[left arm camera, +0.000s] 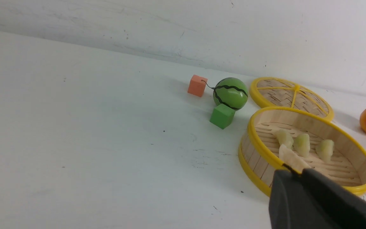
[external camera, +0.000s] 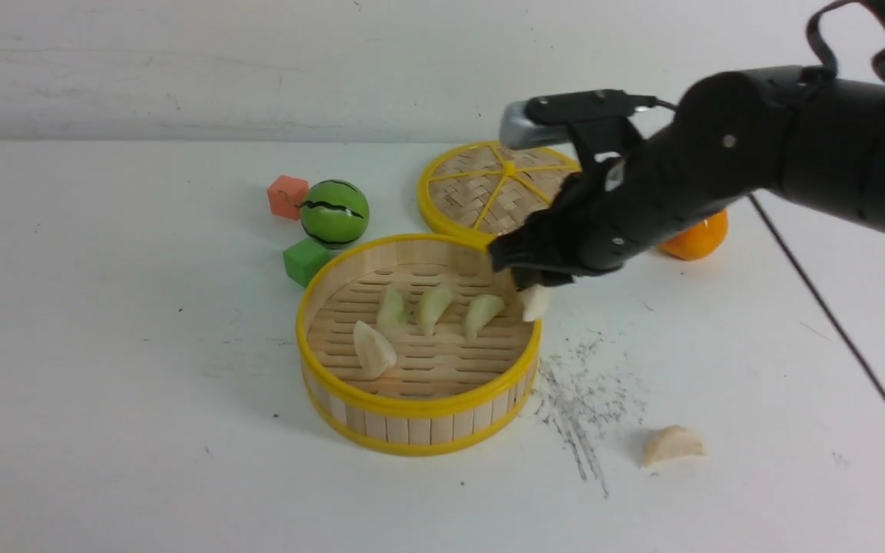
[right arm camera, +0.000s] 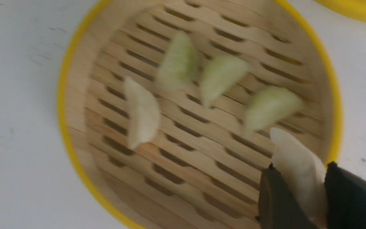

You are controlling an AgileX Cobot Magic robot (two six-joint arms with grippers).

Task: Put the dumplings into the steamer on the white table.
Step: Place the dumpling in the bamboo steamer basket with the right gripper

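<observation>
Dumpling count by position, nearest first. Loose cream dumpling (external camera: pixel 673 445) flat on the white table (external camera: pixel 143 399), right of the steamer (external camera: pixel 419 411), long axis left to right, arched back facing away.

Inside the steamer, on the slatted floor:
- Lying cream dumpling (external camera: pixel 372 349) at the near left, long axis slanting from near right to far left.
- Beyond it, a row of three green dumplings (external camera: pixel 434 307), each long axis roughly near to far.

Just inside the steamer's right rim, held cream dumpling (external camera: pixel 535 301) pinched in the right gripper (external camera: pixel 528 278), long axis near upright, free tip pointing down.

Left gripper (left arm camera: pixel 297 173) closed and empty, fingers pressed together, visible only from its own wrist camera.

Farther back: green cube (external camera: pixel 305 261), striped green ball (external camera: pixel 334 213), orange cube (external camera: pixel 287 197), flat woven lid (external camera: pixel 481 184), and orange fruit (external camera: pixel 696 236) partly behind the right arm.
</observation>
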